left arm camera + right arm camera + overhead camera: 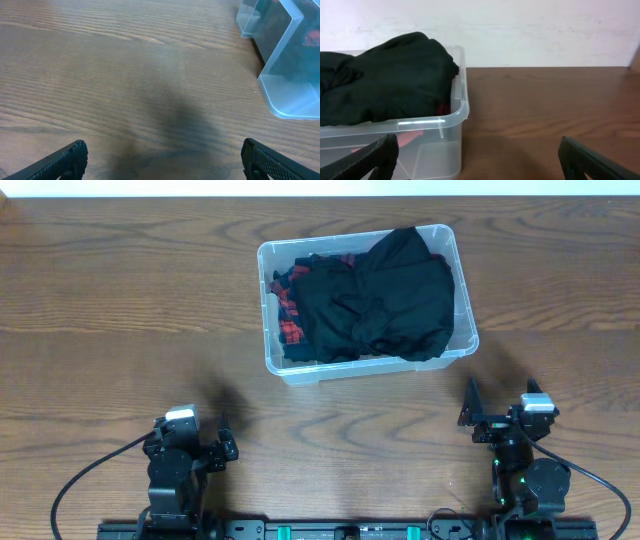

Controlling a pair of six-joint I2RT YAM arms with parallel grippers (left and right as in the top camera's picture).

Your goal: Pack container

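On the far middle of the wooden desk (120,300) sits the container (330,370), a clear plastic bin with rounded corners, turned slightly askew to the desk's edges. It is heaped with clothing. A black garment (385,295) fills most of it and bulges above the rim at the far right corner, while a red-and-black plaid cloth (288,315) shows along the left side, partly tucked beneath the black one.

Both arms are at the near edge of the desk, well apart from the bin and from each other. The left tool (164,145) is spread wide and holds nothing: in the left wrist view its two dark fingers (70,160) appear only at the bottom corners, with bare wood grain between them. A near corner of the bin shows at the upper right of that view, blurred and bluish.

The right tool (479,140) is likewise spread wide and empty, its fingertips at the lower left and lower right of the right wrist view. Ahead of it and to the left stands the bin's right end, the black garment mounded over the rim and a patch of red visible through the clear wall. Bare desk runs to a white wall (545,30) behind. Black cables (70,490) loop out from the grippers in the overhead view.
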